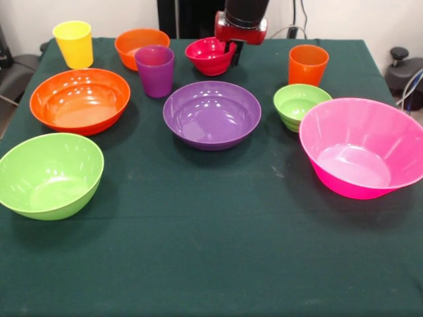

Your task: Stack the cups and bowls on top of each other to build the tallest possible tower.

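Gripping the rim of the small red-magenta bowl (209, 55), the gripper (232, 50) holds it upright beside the purple cup (155, 70).

A dark green cloth (218, 238) covers the tabletop edge to edge. Beyond it, at twelve o'clock, a pale wall (357, 16) with cables (297, 26) trailing down. At three o'clock sits a black, knobbed piece of equipment (404, 69); at nine o'clock, part of a dark chair (14, 74).
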Action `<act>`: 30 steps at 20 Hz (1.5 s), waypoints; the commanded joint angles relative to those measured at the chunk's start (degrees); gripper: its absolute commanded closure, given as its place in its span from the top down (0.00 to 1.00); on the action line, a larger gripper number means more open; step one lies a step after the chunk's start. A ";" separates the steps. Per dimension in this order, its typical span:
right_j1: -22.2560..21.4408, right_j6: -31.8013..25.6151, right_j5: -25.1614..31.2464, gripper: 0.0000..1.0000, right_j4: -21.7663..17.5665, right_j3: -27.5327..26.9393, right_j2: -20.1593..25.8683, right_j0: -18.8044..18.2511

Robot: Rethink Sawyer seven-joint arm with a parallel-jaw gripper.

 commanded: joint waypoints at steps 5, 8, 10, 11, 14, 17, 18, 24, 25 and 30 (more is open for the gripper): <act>-1.30 6.38 5.26 0.00 1.18 -4.29 6.66 -0.38; -4.91 6.16 9.51 0.00 1.82 -2.61 7.24 -0.63; -6.15 7.09 10.57 0.00 2.54 -1.33 7.67 -0.78; -6.61 7.26 11.04 0.00 2.59 -1.12 7.40 -0.40; -7.36 7.47 12.90 0.00 2.89 -0.91 7.63 -0.46; -8.23 7.60 13.52 0.00 2.85 -0.10 8.06 -0.73; -8.58 7.64 13.71 0.00 2.91 0.20 8.27 -0.87; -10.49 8.00 16.47 0.00 3.42 0.41 7.86 -0.10; -10.46 7.96 16.80 0.00 3.42 0.11 7.71 0.03; -10.80 8.25 19.27 0.00 4.06 -1.26 7.06 0.86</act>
